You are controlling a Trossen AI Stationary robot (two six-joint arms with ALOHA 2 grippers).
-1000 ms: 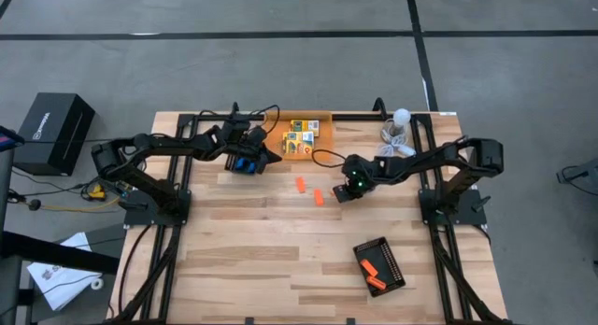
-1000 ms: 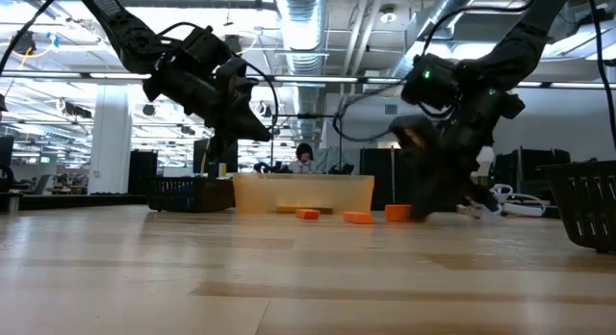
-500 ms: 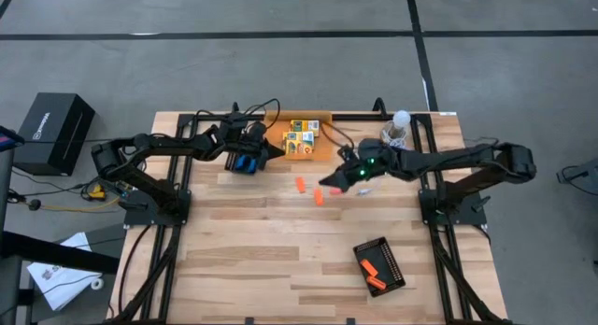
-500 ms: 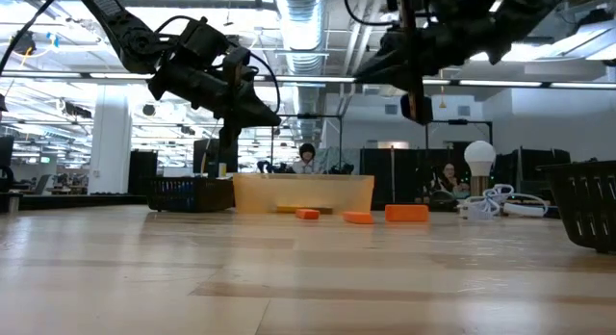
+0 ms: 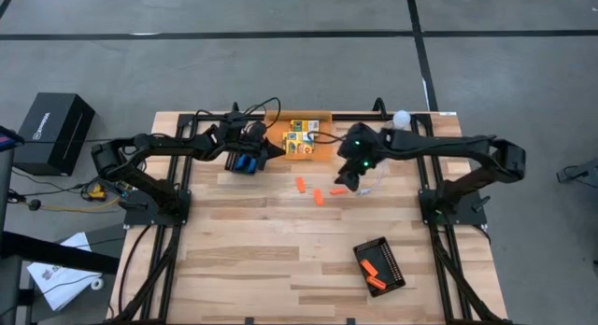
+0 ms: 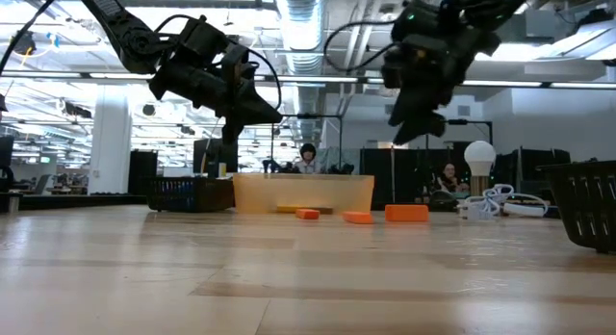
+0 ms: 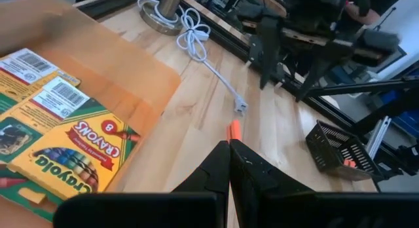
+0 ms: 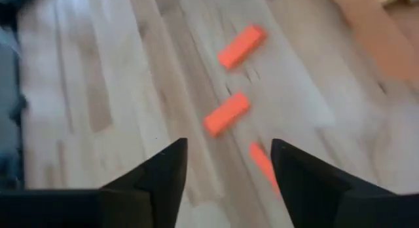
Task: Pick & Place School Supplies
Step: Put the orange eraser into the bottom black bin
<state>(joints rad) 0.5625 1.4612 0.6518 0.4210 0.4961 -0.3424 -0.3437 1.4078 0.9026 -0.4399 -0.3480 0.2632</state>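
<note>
Three short orange sticks (image 5: 318, 196) (image 8: 226, 113) lie flat on the wood near the table's middle. My right gripper (image 5: 342, 180) (image 8: 226, 169) hovers open above them, well clear in the low view (image 6: 409, 123), with nothing between its fingers. Yellow-and-green crayon boxes (image 5: 301, 138) (image 7: 72, 146) lie in a shallow orange tray (image 5: 322, 117) at the far edge. My left gripper (image 5: 265, 149) (image 7: 229, 152) hangs shut and empty in the air just left of that tray (image 6: 265, 112). Something blue (image 5: 246, 163) shows under the left wrist; what it is cannot be told.
A black ridged tray (image 5: 380, 266) holding orange sticks sits near the front right. A white cable with a round bulb (image 5: 401, 118) (image 6: 478, 154) lies at the far right, its loose end (image 5: 366, 183) near my right gripper. Bare wood lies to the front and left.
My right gripper has risen from the table beside the sticks to well above them, and its arm has swung toward the far edge. The third stick now shows uncovered. My left gripper has risen slightly.
</note>
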